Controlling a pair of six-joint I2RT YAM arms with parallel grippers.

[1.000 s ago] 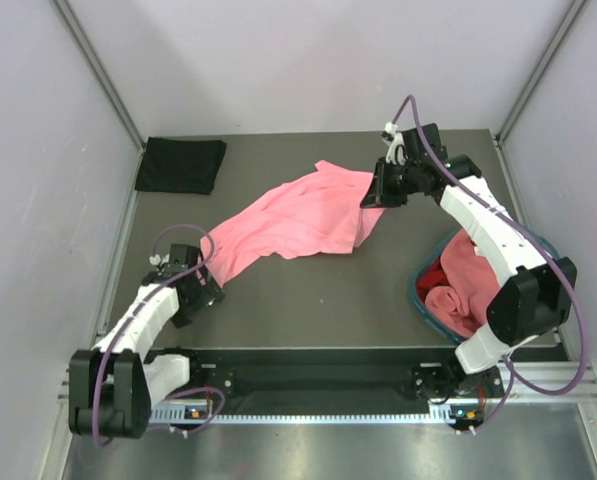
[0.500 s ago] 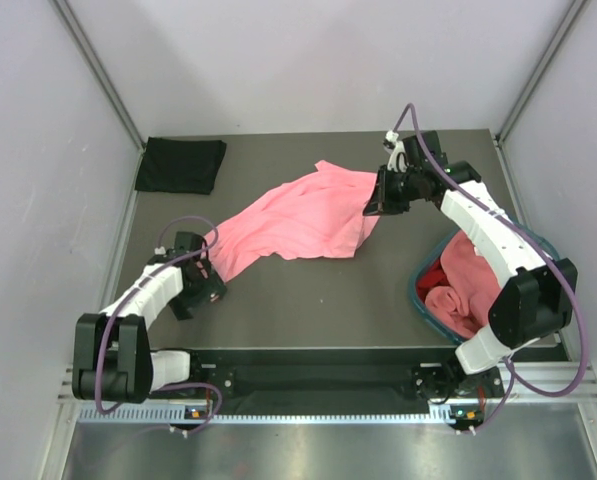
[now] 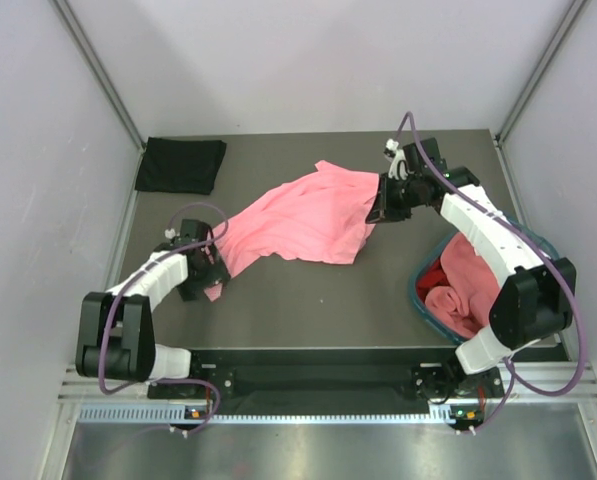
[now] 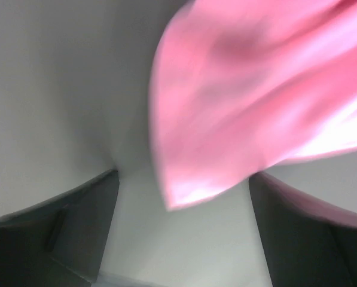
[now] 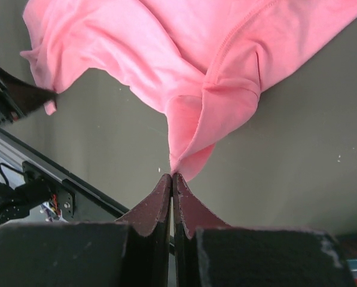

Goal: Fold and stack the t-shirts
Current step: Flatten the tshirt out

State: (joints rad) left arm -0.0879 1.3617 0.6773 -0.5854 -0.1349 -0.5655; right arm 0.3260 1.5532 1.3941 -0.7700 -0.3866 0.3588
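Note:
A salmon pink t-shirt lies spread and rumpled across the middle of the table. My right gripper is shut on its right edge; in the right wrist view the fingertips pinch a fold of that pink t-shirt. At the shirt's near-left corner, my left gripper stands open. In the left wrist view the blurred pink corner reaches between the wide-apart jaws without being gripped. A black t-shirt lies folded at the far left corner.
A round teal basket stands at the right by the right arm, holding more pink cloth and some red cloth. Grey walls close in the table on three sides.
My left gripper has swung forward and right up to the pink shirt's near-left corner, still open. The right gripper has shifted only slightly and keeps its hold.

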